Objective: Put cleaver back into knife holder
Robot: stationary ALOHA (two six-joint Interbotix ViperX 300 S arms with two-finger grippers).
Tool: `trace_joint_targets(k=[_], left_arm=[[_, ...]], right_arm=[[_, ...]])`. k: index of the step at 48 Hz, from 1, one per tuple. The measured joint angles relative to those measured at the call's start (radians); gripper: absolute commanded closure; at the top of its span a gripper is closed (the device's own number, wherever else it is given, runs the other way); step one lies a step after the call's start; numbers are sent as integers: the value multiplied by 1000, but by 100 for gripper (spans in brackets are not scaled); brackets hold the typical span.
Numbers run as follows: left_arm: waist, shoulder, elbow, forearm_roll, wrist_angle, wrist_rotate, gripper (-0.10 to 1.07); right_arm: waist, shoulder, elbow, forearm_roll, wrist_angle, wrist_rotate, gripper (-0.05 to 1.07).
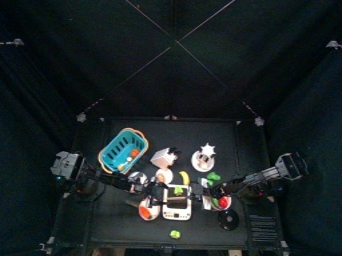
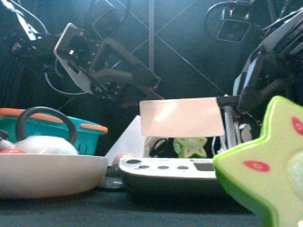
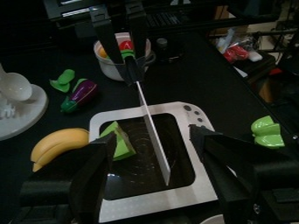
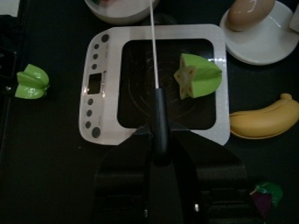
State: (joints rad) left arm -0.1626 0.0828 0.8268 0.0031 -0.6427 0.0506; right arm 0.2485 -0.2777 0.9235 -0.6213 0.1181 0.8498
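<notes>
The cleaver stands on edge over the white cooktop [image 4: 100,83], a flat frame with a row of buttons along one side. Its pale blade [image 2: 180,117] shows broadside in the front view and as a thin line [image 3: 152,131] in the left wrist view. My right gripper [image 4: 158,131] is shut on the cleaver's black handle [image 4: 160,109]. My left gripper [image 3: 158,171] hangs open across the cooktop from it, jaws wide on either side of the blade's tip, touching nothing. A green star fruit piece [image 4: 197,74] lies on the cooktop.
Around the cooktop lie a banana [image 4: 260,118], an eggplant [image 3: 79,90], a bowl [image 3: 111,57], a white plate [image 4: 271,48] with an egg [image 4: 251,10], and green star fruits [image 4: 31,80]. A blue basket [image 1: 120,150] stands at the back left.
</notes>
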Motion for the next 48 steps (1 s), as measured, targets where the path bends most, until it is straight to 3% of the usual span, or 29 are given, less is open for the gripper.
trace_joint_targets(k=[12,22,35,41,48], left_arm=[[0,-43,20,3,-17,0,-1],[12,-127,72,0,-37,3,-1],[167,-215,118,-114,-37,-2,-1],[233,-206,127,-149,-3,-3,-1],[239,-156,120,-155,75,-6,-1]], right_arm=[[0,-49,0,2,51,5,50],[-34,-155,-41,63,222,12,50],[-141,-268,-144,78,471,3,50],[-198,-279,-156,78,491,2,50],[-230,-270,-156,80,491,2,50]])
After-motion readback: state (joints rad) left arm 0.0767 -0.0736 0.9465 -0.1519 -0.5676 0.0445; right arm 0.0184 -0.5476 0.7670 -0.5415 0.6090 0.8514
